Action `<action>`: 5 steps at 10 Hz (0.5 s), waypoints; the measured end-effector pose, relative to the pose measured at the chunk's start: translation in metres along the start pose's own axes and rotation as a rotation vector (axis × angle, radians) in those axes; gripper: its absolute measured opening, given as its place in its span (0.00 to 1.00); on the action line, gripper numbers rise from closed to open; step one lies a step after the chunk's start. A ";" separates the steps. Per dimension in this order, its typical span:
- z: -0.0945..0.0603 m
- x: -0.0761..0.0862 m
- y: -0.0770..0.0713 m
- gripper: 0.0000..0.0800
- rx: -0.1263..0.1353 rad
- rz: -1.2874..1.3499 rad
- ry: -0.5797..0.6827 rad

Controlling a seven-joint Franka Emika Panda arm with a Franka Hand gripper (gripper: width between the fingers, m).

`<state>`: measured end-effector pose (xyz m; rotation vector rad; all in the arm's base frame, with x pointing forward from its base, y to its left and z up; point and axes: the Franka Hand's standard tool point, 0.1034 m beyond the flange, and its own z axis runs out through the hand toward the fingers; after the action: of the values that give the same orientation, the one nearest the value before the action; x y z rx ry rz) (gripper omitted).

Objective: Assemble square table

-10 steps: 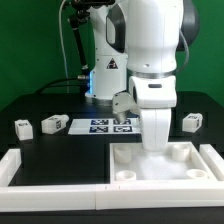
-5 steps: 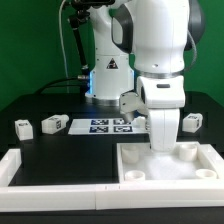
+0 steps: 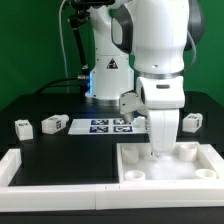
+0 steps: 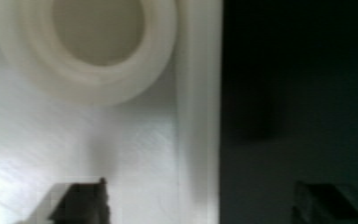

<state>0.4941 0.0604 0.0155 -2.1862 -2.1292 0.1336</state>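
Looks like the release of the square table [image 3: 168, 168] after a slide. Find the tool [image 4: 202, 200] spread wide and gripping nothing, straddling the slab's far rim in the wrist view, with one finger [image 4: 78, 200] over the white inner face near a round corner socket [image 4: 91, 40] and the other out over the dark table [image 4: 300, 90]. Rise straight up to free the rim wall cleanly from between the fingers, keeping clear of the socket's collar. Rise only once the fingers are off the rim's faces, and keep square to the wall to avoid twisting the slab. Probably better slid than lifted, given such a broad, flat piece held at one edge. Watch the white border rail [image 3: 50, 168] along the front during any move; cannot tell whether touching the slab or just beside. Sits low on the exterior view's right, flat on the table, sockets facing up, just in front of the marker board [image 3: 108, 126], with loose legs [image 3: 52, 125] lying farther back to either side. Being square, offers no true long axis. Lies with sides roughly parallel to the front rail.
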 end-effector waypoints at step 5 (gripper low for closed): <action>0.000 0.000 0.000 0.81 0.000 0.000 0.000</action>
<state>0.4940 0.0604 0.0154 -2.1863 -2.1289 0.1339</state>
